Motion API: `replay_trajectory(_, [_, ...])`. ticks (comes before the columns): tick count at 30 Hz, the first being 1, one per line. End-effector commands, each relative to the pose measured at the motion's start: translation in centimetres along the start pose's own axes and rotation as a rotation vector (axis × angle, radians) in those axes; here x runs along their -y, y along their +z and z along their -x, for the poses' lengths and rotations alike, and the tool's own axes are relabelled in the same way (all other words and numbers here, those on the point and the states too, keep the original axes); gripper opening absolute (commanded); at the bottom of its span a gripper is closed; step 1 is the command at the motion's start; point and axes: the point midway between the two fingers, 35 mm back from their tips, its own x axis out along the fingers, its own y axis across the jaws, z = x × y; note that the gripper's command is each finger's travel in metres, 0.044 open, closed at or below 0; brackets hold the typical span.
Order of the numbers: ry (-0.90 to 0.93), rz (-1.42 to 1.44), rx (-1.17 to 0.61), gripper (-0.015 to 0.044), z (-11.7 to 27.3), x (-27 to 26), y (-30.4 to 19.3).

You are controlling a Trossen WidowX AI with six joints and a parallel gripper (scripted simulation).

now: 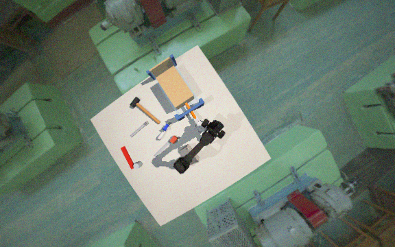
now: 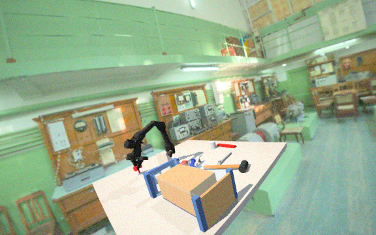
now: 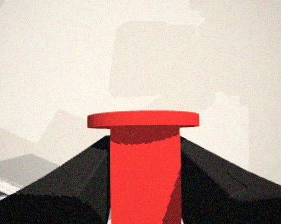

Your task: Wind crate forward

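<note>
Red knob (image 2: 136, 168) (image 3: 145, 175) clamped in the gripper (image 1: 214, 129) (image 2: 137, 164) (image 3: 141, 144); crate (image 1: 175, 86) (image 2: 186, 177) flat behind the blue frame (image 1: 188, 108) (image 2: 151, 184)

Black, angular fingers press on opposite sides of the knob's smooth, straight stem, below a wider, thin round rim. The knob is glossy and plain, with a darker band of shade just under the rim. The black arm (image 1: 197, 147) (image 2: 156, 124) bends high over the pale, speckled tabletop (image 1: 218, 171) (image 2: 126, 196). From above, its wrist hides the knob and whatever stands straight below it.

Beside the arm's wrist, on the crate side, an orange strap (image 1: 193, 113) runs beneath the frame's crossbar towards the crate. That blue bar stands across the cubby's mouth, between the gripper and the crate. On the hammer side of the arm lie a red-ended tool (image 1: 173, 139) (image 2: 183, 162) and a small blue-and-white piece (image 1: 165, 127) (image 2: 192, 162). Farther out are a wooden-handled hammer (image 1: 148, 113) (image 2: 224, 166) with a black head, a slim grey bar (image 1: 139, 129) (image 2: 225, 158), and a red bar (image 1: 127, 157) (image 2: 226, 145) beside a pale grey cylinder (image 1: 137, 165) (image 2: 213, 145).

Tan and box-shaped, with crisp edges, the crate sits level inside the cubby. Its front is near the frame, with a narrow gap showing; a wider space separates its rear from the brown end board (image 2: 219, 199).
</note>
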Motion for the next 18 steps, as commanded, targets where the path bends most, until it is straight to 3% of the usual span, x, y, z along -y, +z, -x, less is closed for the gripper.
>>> replay_trajectory(1, [0.026,0.025,0.018,0.0000,-0.8,-1.7,1.1])
replay_trajectory(18, [0.028,0.026,0.018,0.0000,-1.2,-3.3,2.1])
